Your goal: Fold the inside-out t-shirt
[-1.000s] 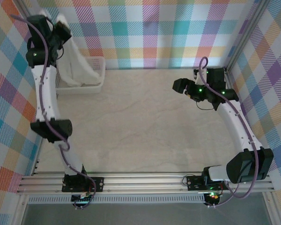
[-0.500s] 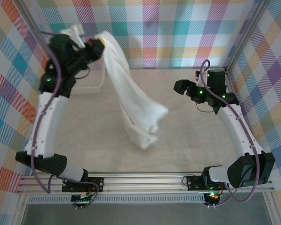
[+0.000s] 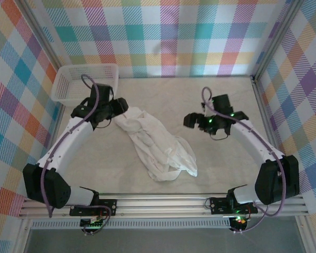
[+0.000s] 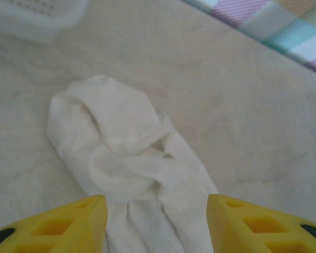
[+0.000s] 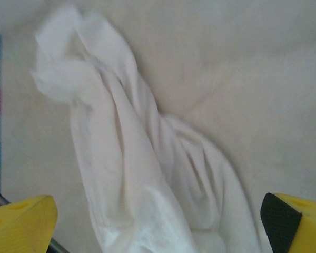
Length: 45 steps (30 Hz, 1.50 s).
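Top external: mesh basket [image 3: 68, 87] sits beyond crumpled t-shirt [image 3: 152, 145].

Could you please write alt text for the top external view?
A crumpled white t-shirt lies in a long diagonal heap on the table, between the left gripper and right gripper. A white mesh basket sits in the far-left corner.

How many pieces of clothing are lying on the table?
1. The white t-shirt lies crumpled in a long heap at the middle of the table, between the two arms. Anything lying under it would be hidden.
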### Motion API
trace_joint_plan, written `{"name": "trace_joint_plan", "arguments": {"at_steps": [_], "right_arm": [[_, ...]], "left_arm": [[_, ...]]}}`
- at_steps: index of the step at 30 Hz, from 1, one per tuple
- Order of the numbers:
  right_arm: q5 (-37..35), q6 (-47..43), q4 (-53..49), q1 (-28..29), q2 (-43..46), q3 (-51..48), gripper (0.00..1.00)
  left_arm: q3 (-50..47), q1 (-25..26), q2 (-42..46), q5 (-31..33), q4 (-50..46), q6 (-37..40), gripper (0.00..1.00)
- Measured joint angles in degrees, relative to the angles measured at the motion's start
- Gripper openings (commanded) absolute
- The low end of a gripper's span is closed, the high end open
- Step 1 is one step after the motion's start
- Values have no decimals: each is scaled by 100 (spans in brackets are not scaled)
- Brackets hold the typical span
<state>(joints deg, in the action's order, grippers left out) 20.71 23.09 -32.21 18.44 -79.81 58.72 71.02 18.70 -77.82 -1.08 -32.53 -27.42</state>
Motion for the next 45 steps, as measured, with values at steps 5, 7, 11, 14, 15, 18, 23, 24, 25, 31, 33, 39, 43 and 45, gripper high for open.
{"name": "trace_joint_plan", "arguments": {"at_steps": [5, 7, 11, 14, 15, 18, 23, 24, 25, 31, 33, 39, 43, 45], "right_arm": [[-20, 125, -4, 831, -304, -903, 50], [-13, 179, -39, 1051, -374, -1141, 13], [-125, 223, -105, 1106, -256, -1123, 0], [-367, 192, -208, 1106, 87, -798, 0], [-424, 190, -219, 1106, 225, -643, 0], [-505, 175, -190, 1106, 494, -7, 0], [-374, 315, 118, 1106, 535, 664, 0], [-282, 382, 208, 1106, 535, 717, 0], [-151, 483, 315, 1104, 529, 739, 0], [796, 968, 841, 1102, 356, 741, 1], [855, 1003, 822, 1102, 337, 741, 19], [214, 815, 503, 1078, 527, 734, 67], [-1097, 704, 446, 1073, 1259, 87, 62], [-1626, 708, 448, 1073, 1606, -501, 62]], "left_arm": [[-267, 1176, -516, -553, 197, 317, 56], [-267, 1639, -907, -758, 251, 649, 58], [-286, 2050, -1228, -1123, 258, 1357, 62], [-411, 2037, -990, -1224, 466, 1902, 67], [-470, 2035, -850, -1268, 533, 2092, 70], [-870, 2022, -273, -1646, 1025, 2813, 75], [-1626, 2024, 367, -2190, 1862, 3880, 77], [-1718, 2031, 356, -2223, 2044, 4000, 78], [-1779, 2048, 308, -2234, 2203, 4089, 79], [-1792, 2170, -529, -1875, 3381, 4109, 72], [-1790, 2177, -765, -1622, 3716, 3991, 31], [-1532, 2157, -903, -1043, 4089, 3469, 0], [-1620, 1963, -638, -708, 4297, 2804, 0], [-1775, 1746, -389, -597, 4315, 2406, 0]]}}
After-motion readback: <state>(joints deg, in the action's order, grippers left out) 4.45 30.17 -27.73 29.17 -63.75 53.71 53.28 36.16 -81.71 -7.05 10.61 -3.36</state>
